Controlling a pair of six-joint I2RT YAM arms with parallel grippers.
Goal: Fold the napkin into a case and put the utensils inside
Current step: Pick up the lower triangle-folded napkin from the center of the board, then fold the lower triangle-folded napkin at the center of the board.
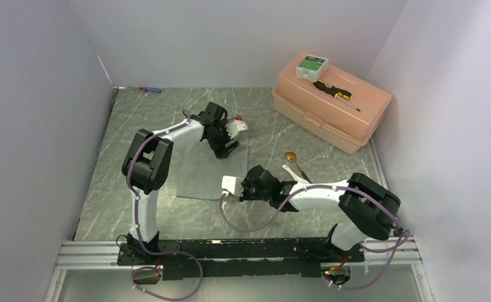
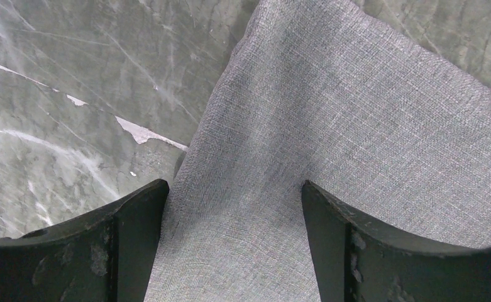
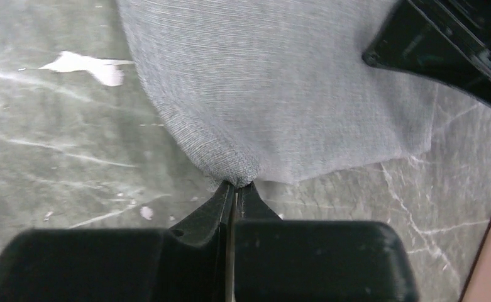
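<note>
Plainly, the right tool [image 3: 235,186] is pinched tight on the napkin [image 3: 280,82], its two black fingers meeting on a rounded bulge at the cloth's near edge. From the right wrist, bare marbled counter [image 3: 60,145] spreads left of the pinch and under it, and the cloth's edge curves away to both sides. The left tool [image 2: 232,190] stands with its jaws wide, one finger over each side of a strip of cloth at the napkin's far end. It grips nothing, and whether the fingers touch the fabric cannot be told. The napkin's left edge runs slanting from the left finger [image 2: 136,220] away across the counter, with bare stone beside it.

The napkin is plain grey with a fine weave. From above it lies mostly flat in the middle of the counter, between the two tools.

Left of it stands the left arm, and beyond that the counter is open right up to the side wall [image 1: 41,126]. To its right, close by the right arm's forearm, lie the gold-bronze spoon [image 1: 291,156] and the white spoon [image 1: 297,175], both apart from the cloth. A peach box [image 1: 349,119] fills the far right corner, with a black-and-yellow screwdriver [image 1: 334,92] on its lid. A red-and-blue screwdriver [image 1: 149,89] lies by the back wall.
</note>
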